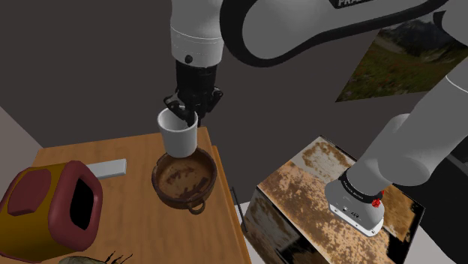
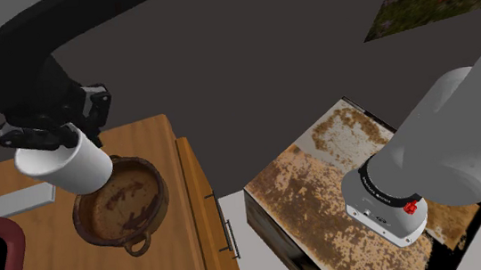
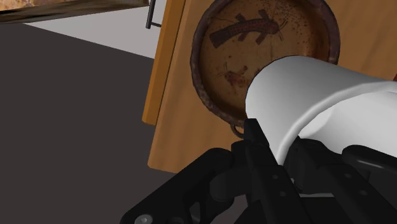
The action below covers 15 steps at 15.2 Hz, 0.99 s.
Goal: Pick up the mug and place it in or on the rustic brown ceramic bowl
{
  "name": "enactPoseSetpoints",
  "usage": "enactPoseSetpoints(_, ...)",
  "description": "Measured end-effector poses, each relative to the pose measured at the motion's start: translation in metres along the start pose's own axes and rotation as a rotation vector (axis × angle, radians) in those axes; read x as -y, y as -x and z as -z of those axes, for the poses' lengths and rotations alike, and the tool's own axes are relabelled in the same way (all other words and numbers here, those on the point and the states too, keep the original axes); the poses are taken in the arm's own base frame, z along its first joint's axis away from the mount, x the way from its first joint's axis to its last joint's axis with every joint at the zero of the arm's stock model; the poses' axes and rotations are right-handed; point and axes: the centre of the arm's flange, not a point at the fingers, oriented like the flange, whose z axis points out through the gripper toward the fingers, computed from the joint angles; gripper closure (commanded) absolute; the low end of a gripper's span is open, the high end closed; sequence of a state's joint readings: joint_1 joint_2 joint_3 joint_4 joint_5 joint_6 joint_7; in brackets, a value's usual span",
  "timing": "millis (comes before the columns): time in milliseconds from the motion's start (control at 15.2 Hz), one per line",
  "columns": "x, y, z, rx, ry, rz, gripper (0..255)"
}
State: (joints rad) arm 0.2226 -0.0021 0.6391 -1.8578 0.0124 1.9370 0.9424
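Observation:
A plain white mug [image 1: 178,135] hangs upright in the air, with my black gripper [image 1: 184,114] shut on its rim. The mug [image 2: 64,163] hovers just above the far edge of a brown bowl [image 1: 184,180] with a small loop handle. That bowl [image 2: 121,205] rests on the wooden table near its right edge. In the wrist view the mug [image 3: 305,102] covers part of the bowl [image 3: 254,51], and one finger [image 3: 257,143] presses on the mug's outer wall.
A red and yellow container [image 1: 52,210] with a dark opening sits at the table's front left. A flat grey slab [image 1: 105,168] lies behind it. The wooden table [image 1: 135,225] ends just right of the bowl; my rusty stand [image 1: 300,195] is beyond the gap.

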Motion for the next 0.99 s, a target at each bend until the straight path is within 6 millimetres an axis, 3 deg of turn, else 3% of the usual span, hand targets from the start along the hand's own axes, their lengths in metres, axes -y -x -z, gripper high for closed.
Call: enactPoseSetpoints(990,-0.002,0.005,-0.077,0.0,0.0,-0.001,255)
